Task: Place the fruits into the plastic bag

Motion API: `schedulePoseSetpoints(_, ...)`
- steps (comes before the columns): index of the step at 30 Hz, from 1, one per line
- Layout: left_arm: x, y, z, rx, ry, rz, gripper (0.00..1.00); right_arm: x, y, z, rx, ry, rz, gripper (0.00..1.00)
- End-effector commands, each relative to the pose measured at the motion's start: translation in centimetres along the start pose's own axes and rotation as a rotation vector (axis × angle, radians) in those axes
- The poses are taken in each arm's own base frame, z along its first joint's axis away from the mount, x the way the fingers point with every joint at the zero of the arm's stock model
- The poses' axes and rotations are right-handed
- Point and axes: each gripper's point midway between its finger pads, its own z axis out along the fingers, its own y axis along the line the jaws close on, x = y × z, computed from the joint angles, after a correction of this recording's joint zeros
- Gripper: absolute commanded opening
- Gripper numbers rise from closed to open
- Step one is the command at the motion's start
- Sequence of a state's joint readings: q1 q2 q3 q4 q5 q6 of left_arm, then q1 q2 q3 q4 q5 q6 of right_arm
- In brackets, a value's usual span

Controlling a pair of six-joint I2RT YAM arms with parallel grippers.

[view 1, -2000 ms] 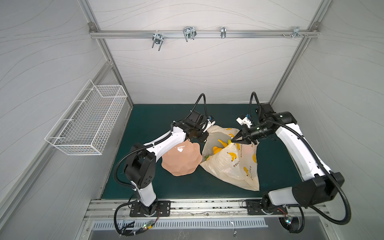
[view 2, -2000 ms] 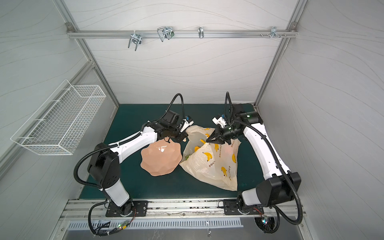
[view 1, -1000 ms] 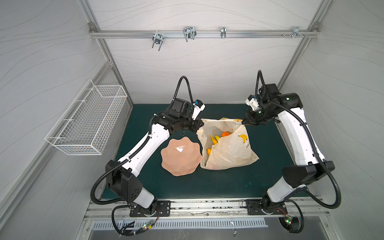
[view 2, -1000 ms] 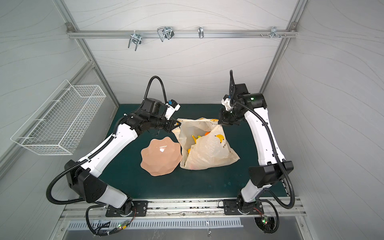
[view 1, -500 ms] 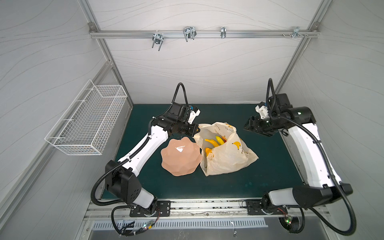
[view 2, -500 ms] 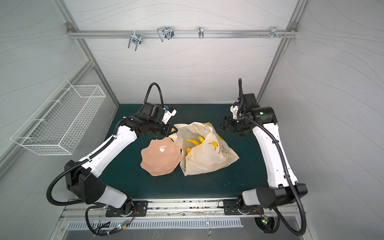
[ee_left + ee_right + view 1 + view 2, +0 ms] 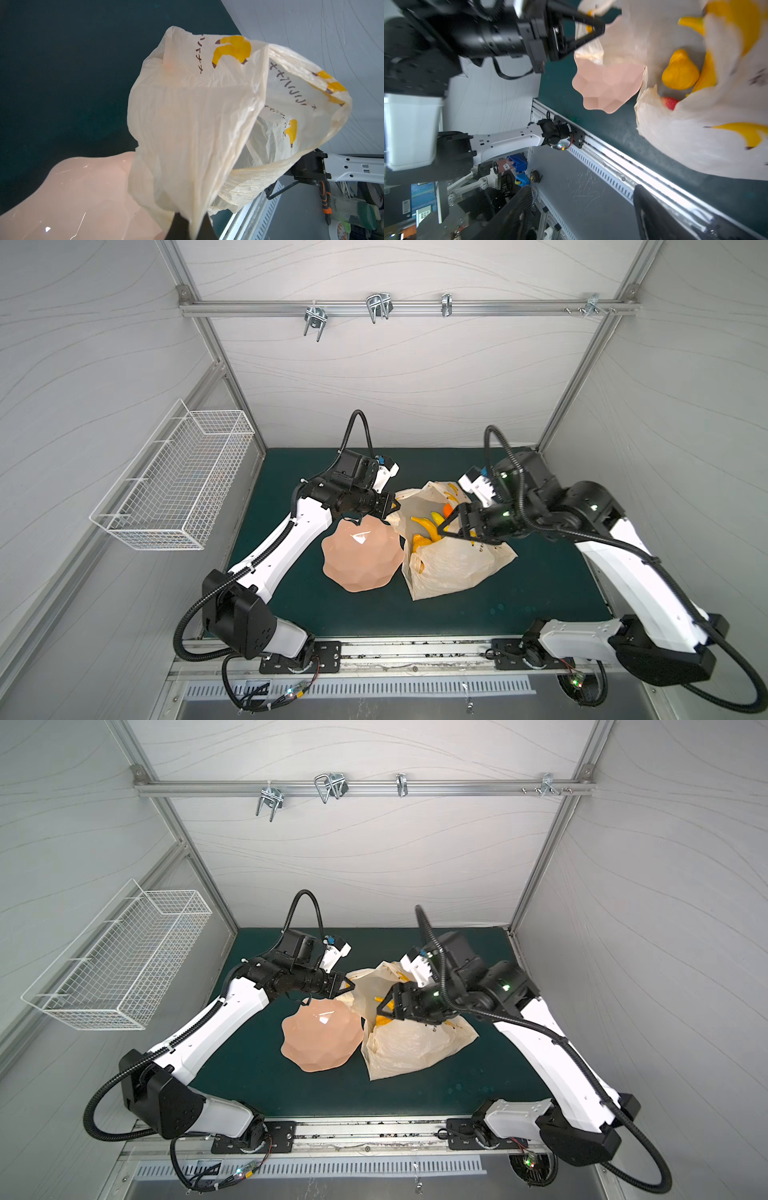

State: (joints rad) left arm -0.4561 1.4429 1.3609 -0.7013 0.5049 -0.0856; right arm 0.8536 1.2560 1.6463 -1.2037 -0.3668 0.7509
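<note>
Fruit is inside the bag; L claw holds the rim, R claw is empty over the mouth.
Bag lies on the mat w/ its mouth lifted; bananas + an orange one show thru the mouth in both top views, and a strawberry sits low by the fold in the R wrist view. Plate just beside the bag looks bare, so prob. nothing left to load. L claw is pinched tight on the bag's rim, holding it up. R claw hangs just over the mouth, jaws wide, nothing in them. To finish clean: pull R claw straight up & out w/o catching the thin film, then lower the L pinch slowly so the rim folds over the fruit. A sagging mouth could let a round one roll out.
</note>
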Motion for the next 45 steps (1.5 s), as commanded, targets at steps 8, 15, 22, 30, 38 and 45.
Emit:
schedulePoseSetpoints(8, 0.3, 0.7, -0.7, -0.05, -0.004, -0.106, 0.0, 0.7, -1.2, 8.6, 0.154, 0.004, 0.206, 0.78)
schedulePoseSetpoints(15, 1.0, 0.7, -0.6, -0.043, 0.008, -0.154, 0.0, 0.1, -2.7, 13.0, 0.254, -0.07, 0.27, 0.77)
schedulePoseSetpoints(22, 1.8, 0.7, -0.9, -0.051, 0.018, -0.159, 0.0, 0.0, -6.4, 14.9, 0.38, -0.163, 0.354, 0.75)
schedulePoseSetpoints(30, 1.9, 0.5, -1.2, -0.05, 0.019, -0.135, 0.0, -1.0, -8.7, 16.1, 0.475, -0.235, 0.386, 0.75)
schedulePoseSetpoints(38, 1.8, 0.6, -1.3, -0.054, 0.015, -0.142, 0.0, -0.3, -12.3, 17.1, 0.617, -0.223, 0.423, 0.75)
schedulePoseSetpoints(45, 1.6, 0.5, -1.6, -0.058, 0.004, -0.152, 0.0, -0.6, -16.0, 16.0, 0.738, -0.255, 0.414, 0.7)
